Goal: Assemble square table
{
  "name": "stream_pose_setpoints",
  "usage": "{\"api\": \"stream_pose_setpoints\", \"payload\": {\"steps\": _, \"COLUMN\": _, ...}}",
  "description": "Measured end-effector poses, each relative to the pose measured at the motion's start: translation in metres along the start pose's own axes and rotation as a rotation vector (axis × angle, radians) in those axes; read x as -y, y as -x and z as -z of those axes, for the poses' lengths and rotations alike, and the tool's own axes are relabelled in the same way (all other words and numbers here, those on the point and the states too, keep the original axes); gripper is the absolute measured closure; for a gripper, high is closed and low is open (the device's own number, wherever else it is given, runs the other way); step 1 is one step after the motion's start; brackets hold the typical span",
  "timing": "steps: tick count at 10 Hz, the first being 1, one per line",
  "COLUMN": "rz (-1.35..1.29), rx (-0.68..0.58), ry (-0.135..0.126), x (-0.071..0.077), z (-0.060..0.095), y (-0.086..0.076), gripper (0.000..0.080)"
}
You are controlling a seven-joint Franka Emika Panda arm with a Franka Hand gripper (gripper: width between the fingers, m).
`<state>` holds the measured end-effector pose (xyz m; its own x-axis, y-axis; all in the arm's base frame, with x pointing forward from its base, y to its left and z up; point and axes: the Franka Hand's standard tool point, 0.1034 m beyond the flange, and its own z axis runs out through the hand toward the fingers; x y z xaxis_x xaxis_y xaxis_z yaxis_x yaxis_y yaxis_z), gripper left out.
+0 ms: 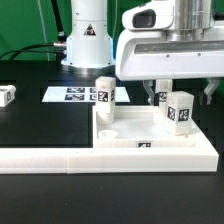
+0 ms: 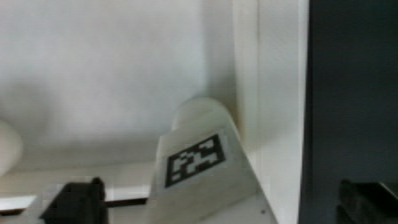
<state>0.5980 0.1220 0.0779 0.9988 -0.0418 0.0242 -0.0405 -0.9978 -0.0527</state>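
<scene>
The white square tabletop (image 1: 135,128) lies flat on the black table. Three white tagged legs stand upright on it: one at its far corner (image 1: 104,98) on the exterior view's left, two near its edge (image 1: 180,110) on the right. My gripper (image 1: 180,98) hangs over one of the right legs, open, with a finger on either side of the leg's top and a gap to each. In the wrist view the same leg (image 2: 199,160) rises between the two dark fingertips (image 2: 75,200) of the gripper (image 2: 222,205), with the tabletop's white floor (image 2: 107,80) behind it.
A long white border bar (image 1: 45,158) runs along the front of the tabletop. The marker board (image 1: 72,95) lies behind it. One loose leg (image 1: 7,96) sits at the exterior view's far left. The robot's base (image 1: 88,35) stands at the back.
</scene>
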Motion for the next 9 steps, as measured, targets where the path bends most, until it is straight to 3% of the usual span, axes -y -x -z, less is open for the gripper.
{"api": "stream_pose_setpoints", "payload": {"steps": 2, "rz": 0.171, "rx": -0.011, "ry": 0.018, "x": 0.001, "z": 0.0001, "y": -0.0012, "gripper": 0.015}}
{"api": "stream_pose_setpoints", "payload": {"steps": 6, "rz": 0.371, "rx": -0.011, "ry": 0.029, "x": -0.0038, "z": 0.002, "y": -0.0042, "gripper": 0.015}}
{"api": "stream_pose_setpoints", "payload": {"steps": 7, "rz": 0.374, "rx": -0.011, "ry": 0.029, "x": -0.0039, "z": 0.002, "y": -0.0042, "gripper": 0.0278}}
{"api": "stream_pose_setpoints", "payload": {"steps": 8, "rz": 0.373, "rx": -0.011, "ry": 0.029, "x": -0.0039, "z": 0.002, "y": -0.0042, "gripper": 0.0278}}
{"api": "stream_pose_setpoints", "payload": {"steps": 9, "rz": 0.357, "rx": -0.011, "ry": 0.029, "x": -0.0038, "z": 0.002, "y": -0.0042, "gripper": 0.0416}}
